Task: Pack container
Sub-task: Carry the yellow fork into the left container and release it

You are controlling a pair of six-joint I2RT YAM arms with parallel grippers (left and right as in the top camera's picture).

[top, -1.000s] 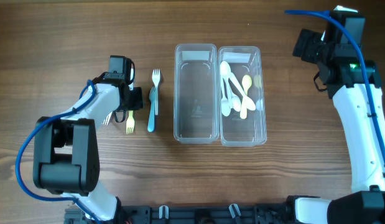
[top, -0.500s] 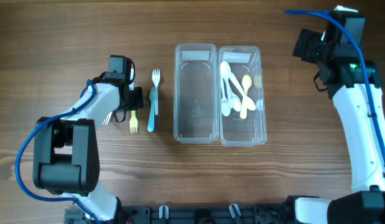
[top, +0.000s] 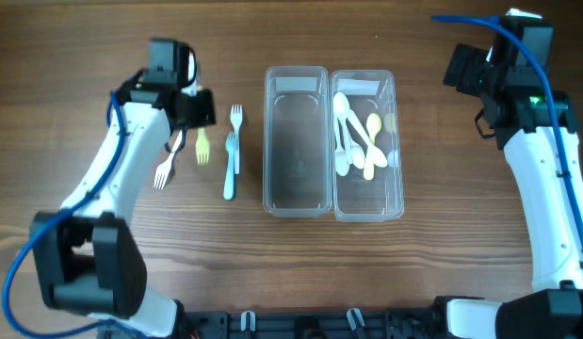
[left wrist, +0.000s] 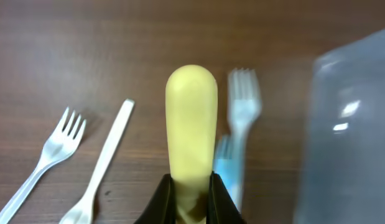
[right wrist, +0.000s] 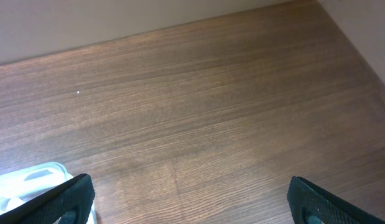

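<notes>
Over wooden table (top: pixel 413 273), left fingers (left wrist: pixel 162 200) pinch a yellow fork (left wrist: pixel 191 124); right fingers (right wrist: pixel 68 196) gape.

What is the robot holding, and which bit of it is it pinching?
The left gripper is shut on the yellow fork, pinching its handle, with the rounded end poking out. The right gripper holds nothing.
</notes>
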